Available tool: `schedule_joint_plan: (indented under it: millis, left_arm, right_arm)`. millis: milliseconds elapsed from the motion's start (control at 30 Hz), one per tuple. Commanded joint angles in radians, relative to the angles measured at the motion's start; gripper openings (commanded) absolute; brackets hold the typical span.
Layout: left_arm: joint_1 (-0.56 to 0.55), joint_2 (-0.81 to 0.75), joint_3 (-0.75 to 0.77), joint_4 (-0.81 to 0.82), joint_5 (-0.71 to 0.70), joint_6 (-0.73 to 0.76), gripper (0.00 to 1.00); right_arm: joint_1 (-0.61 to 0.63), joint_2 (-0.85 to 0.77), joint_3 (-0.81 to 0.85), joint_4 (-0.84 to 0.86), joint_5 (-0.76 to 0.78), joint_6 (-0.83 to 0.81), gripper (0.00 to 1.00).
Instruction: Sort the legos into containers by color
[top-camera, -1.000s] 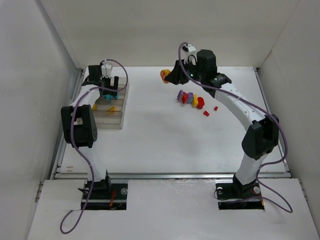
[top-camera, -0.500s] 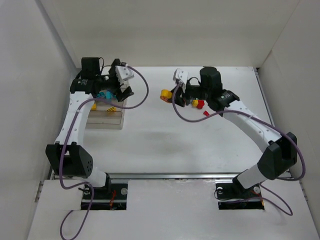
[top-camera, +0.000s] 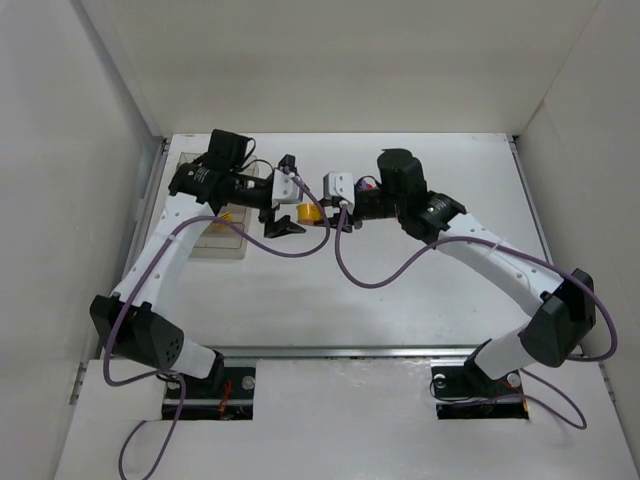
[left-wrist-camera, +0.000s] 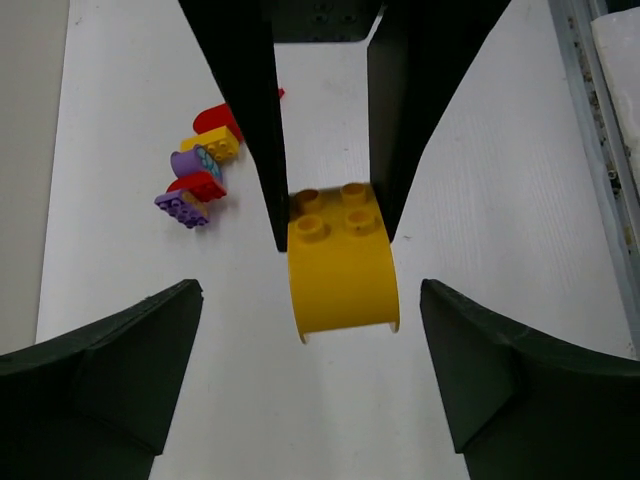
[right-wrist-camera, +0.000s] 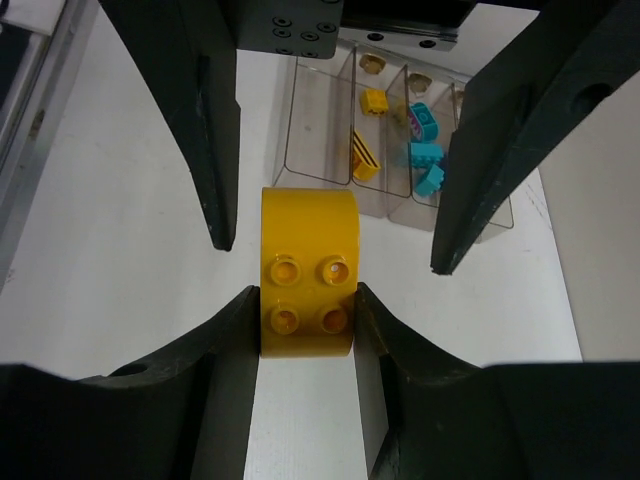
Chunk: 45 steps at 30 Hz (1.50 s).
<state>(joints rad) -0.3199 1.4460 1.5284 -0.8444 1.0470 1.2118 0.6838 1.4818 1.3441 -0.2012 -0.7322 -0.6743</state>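
My right gripper (top-camera: 325, 211) is shut on a yellow curved brick (top-camera: 311, 213) and holds it above the table's middle. In the right wrist view its fingers (right-wrist-camera: 232, 335) clamp the brick (right-wrist-camera: 308, 255) by its studded end. My left gripper (top-camera: 291, 197) is open, faces the right one, and its jaws stand on either side of the brick's free end without touching it. In the left wrist view the brick (left-wrist-camera: 342, 262) hangs between the left fingertips (left-wrist-camera: 178, 305). The four-compartment tray (right-wrist-camera: 320, 130) holds yellow and cyan bricks. A loose red, purple and yellow cluster (left-wrist-camera: 200, 175) lies on the table.
The tray (top-camera: 225, 250) sits at the far left of the table, partly under the left arm. White walls enclose the table on three sides. A metal rail (left-wrist-camera: 600, 150) runs along the table's edge. The right arm hides most of the loose bricks from above.
Both arms have swung toward the table's middle. The right gripper carried the yellow brick leftward; the left gripper left the tray, moved right and now faces the brick.
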Motion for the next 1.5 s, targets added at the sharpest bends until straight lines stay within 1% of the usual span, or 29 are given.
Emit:
schedule_joint_plan:
  millis: [0,100,133,200,233,267,367,400,433,467,500,533,567,600,633,667,700,800,833,900,933,967,1033,1100,1133,1233,1300,1433,1467]
  left_arm:
    - [-0.018,-0.056,-0.002,-0.036,0.05,-0.003,0.81]
    - [-0.018,-0.065,-0.023,-0.013,0.039,-0.028,0.7]
    - [-0.018,-0.065,-0.024,-0.013,0.039,-0.04,0.62]
    - [-0.018,-0.075,-0.024,0.008,0.039,-0.061,0.53]
    - [-0.018,-0.075,-0.024,0.008,0.039,-0.072,0.47]
    - [-0.018,-0.075,-0.024,0.021,0.039,-0.096,0.34]
    - [-0.018,-0.075,-0.024,0.044,0.015,-0.124,0.18]
    - [-0.018,-0.075,-0.034,0.062,-0.004,-0.15,0.08]
    - [-0.018,-0.075,-0.034,0.077,-0.014,-0.173,0.01]
    - [-0.018,-0.075,-0.046,0.096,-0.027,-0.201,0.0]
    - [-0.018,-0.084,-0.047,0.129,-0.041,-0.225,0.0]
    - [-0.018,-0.084,-0.069,0.14,-0.063,-0.241,0.0]
    - [-0.018,-0.094,-0.08,0.152,-0.064,-0.262,0.0]
    - [0.001,-0.104,-0.095,0.171,-0.074,-0.282,0.0]
    - [0.001,-0.113,-0.112,0.226,-0.074,-0.314,0.0]
    - [0.014,-0.122,-0.147,0.258,-0.1,-0.348,0.0]
    - [0.03,-0.143,-0.166,0.286,-0.1,-0.395,0.0]
    - [0.044,-0.185,-0.234,0.396,-0.149,-0.474,0.0]
    - [0.065,-0.194,-0.25,0.43,-0.168,-0.564,0.0]
    - [0.091,-0.205,-0.304,0.528,-0.237,-0.682,0.0]
    - [0.135,-0.216,-0.326,0.56,-0.263,-0.746,0.0]
    - [0.162,-0.216,-0.349,0.614,-0.292,-0.862,0.0]
    - [0.215,-0.239,-0.411,0.648,-0.413,-0.944,0.0]
    - [0.281,-0.249,-0.445,0.666,-0.51,-0.978,0.0]
    - [0.3,-0.249,-0.468,0.666,-0.591,-0.979,0.0]
    - [0.379,-0.236,-0.491,0.676,-0.701,-0.989,0.0]
    - [0.432,-0.197,-0.491,0.691,-0.723,-0.989,0.0]
    - [0.469,-0.096,-0.471,0.715,-0.723,-0.965,0.0]
    - [0.485,-0.078,-0.458,0.716,-0.746,-0.965,0.0]
  right_arm:
    - [0.014,0.002,0.006,0.036,-0.006,-0.027,0.0]
    - [0.023,0.002,0.015,0.036,-0.006,-0.018,0.0]
    - [0.023,0.002,0.015,0.036,-0.006,-0.018,0.0]
    - [0.023,0.002,0.015,0.036,-0.006,-0.018,0.0]
    - [0.023,0.002,0.024,0.036,-0.006,-0.018,0.0]
    - [0.023,0.002,0.024,0.036,-0.006,-0.018,0.0]
    - [0.023,0.011,0.033,0.036,-0.006,-0.008,0.0]
    - [0.023,0.011,0.033,0.036,-0.006,-0.008,0.0]
    - [0.023,0.011,0.033,0.036,-0.006,-0.008,0.0]
    - [0.023,0.021,0.033,0.036,0.007,0.002,0.09]
    - [0.023,0.021,0.033,0.036,0.007,0.002,0.33]
    - [0.023,0.021,0.033,0.036,0.019,0.013,0.42]
    - [0.023,0.021,0.033,0.036,0.042,0.013,0.56]
    - [0.023,0.021,0.033,0.036,0.053,0.025,0.93]
    - [0.023,0.021,0.033,0.036,0.069,0.038,1.0]
    - [0.023,0.021,0.033,0.045,0.089,0.05,1.0]
    - [0.023,0.021,0.033,0.045,0.149,0.065,1.0]
    - [0.023,0.043,0.033,0.045,0.256,0.119,1.0]
    - [0.023,0.043,0.046,0.045,0.278,0.131,1.0]
    - [0.023,0.077,0.061,0.054,0.322,0.189,1.0]
    - [0.023,0.077,0.07,0.054,0.371,0.215,1.0]
    - [0.023,0.09,0.079,0.065,0.402,0.241,1.0]
    - [0.014,0.101,0.079,0.097,0.483,0.318,1.0]
    - [0.014,0.101,0.053,0.121,0.498,0.329,1.0]
    - [0.014,0.101,0.043,0.146,0.498,0.329,1.0]
    - [0.014,0.101,0.033,0.158,0.475,0.329,1.0]
    - [0.014,0.101,0.033,0.158,0.465,0.329,1.0]
    - [0.014,0.121,0.042,0.158,0.455,0.329,1.0]
    - [0.014,0.13,0.043,0.158,0.445,0.329,1.0]
